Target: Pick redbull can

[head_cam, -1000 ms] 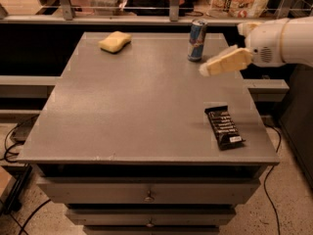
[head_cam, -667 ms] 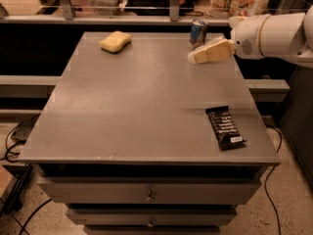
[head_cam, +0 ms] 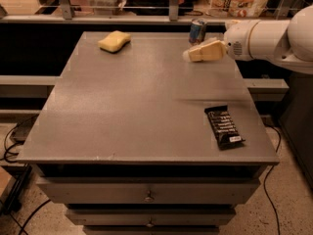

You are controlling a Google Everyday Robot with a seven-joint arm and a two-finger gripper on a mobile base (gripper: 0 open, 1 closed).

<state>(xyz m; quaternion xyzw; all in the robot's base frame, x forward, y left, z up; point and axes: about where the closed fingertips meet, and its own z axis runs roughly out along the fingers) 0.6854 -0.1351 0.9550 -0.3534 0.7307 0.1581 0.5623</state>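
The redbull can (head_cam: 197, 30) stands upright at the far right edge of the grey table (head_cam: 132, 106). Only its blue-and-silver upper part shows. My gripper (head_cam: 190, 56) reaches in from the right on a white arm (head_cam: 266, 33), pointing left. It sits just in front of the can and a little below it in the picture, covering the can's lower part. I cannot tell whether it touches the can.
A yellow sponge (head_cam: 114, 40) lies at the far left of the table. A black snack bar (head_cam: 224, 126) lies near the front right edge. A metal railing (head_cam: 122, 6) runs behind the table. Drawers (head_cam: 146, 192) sit under the tabletop.
My gripper has moved back and to the left across the table, from beside the can to just in front of it. The can, sponge and snack bar have not moved.
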